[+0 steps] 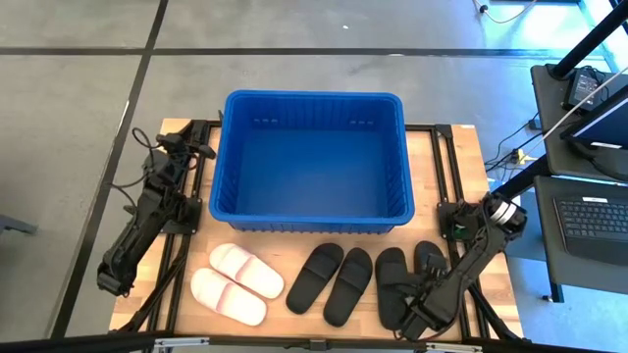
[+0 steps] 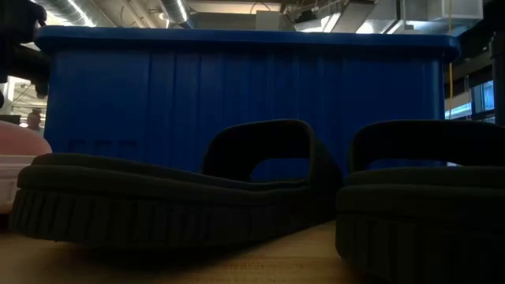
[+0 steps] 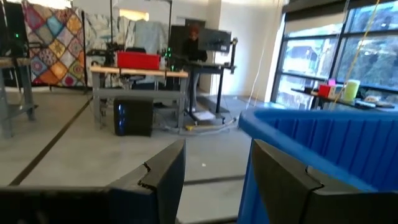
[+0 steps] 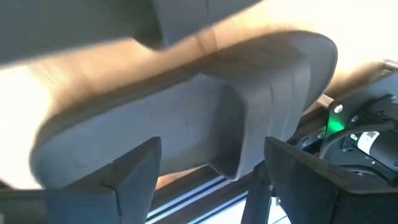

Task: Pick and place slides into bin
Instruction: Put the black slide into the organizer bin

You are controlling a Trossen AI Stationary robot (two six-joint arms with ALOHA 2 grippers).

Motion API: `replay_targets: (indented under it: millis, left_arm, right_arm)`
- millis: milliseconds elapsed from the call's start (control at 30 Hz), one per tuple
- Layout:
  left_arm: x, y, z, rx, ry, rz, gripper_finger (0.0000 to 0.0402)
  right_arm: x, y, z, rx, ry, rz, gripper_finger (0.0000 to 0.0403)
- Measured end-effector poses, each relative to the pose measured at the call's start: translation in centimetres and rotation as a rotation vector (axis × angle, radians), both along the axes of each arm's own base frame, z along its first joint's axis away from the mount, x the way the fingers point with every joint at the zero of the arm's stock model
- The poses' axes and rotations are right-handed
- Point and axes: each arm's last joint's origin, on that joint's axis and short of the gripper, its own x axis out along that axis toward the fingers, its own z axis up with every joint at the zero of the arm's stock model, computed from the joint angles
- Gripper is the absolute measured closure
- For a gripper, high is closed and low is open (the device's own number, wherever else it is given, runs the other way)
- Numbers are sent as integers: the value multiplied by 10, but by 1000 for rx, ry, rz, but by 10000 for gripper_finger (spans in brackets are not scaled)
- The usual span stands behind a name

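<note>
While the right gripper (image 1: 417, 316) hangs low over the rightmost black slides (image 1: 410, 282) at the table's near edge, fingers apart, it should straddle one strap squarely before closing. Beyond, the bin (image 1: 309, 221) stands empty; the left gripper (image 1: 188, 147) waits beside it, open.

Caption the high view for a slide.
Empty blue plastic bin behind six slide sandals; right gripper low over the rightmost black pair, left arm resting at the table's left edge.
</note>
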Motion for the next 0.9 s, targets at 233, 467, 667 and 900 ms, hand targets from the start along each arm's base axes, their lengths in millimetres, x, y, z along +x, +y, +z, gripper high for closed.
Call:
replay_targets:
  millis: [233,467,667,900]
  left_arm:
    - [0,0,-4,-38,15,-12,224]
    - [1,0,-4,-38,13,-16,224]
    - [1,0,-4,-38,13,-19,224]
    - [1,0,-4,-38,13,-19,224]
  right_arm:
    - [-14,-13,-24,-77,58,14,118]
    - [-25,-27,-39,-150,112,14,127]
    - [-24,-26,-42,-132,98,18,201]
    - [-21,-22,-38,-108,80,21,323]
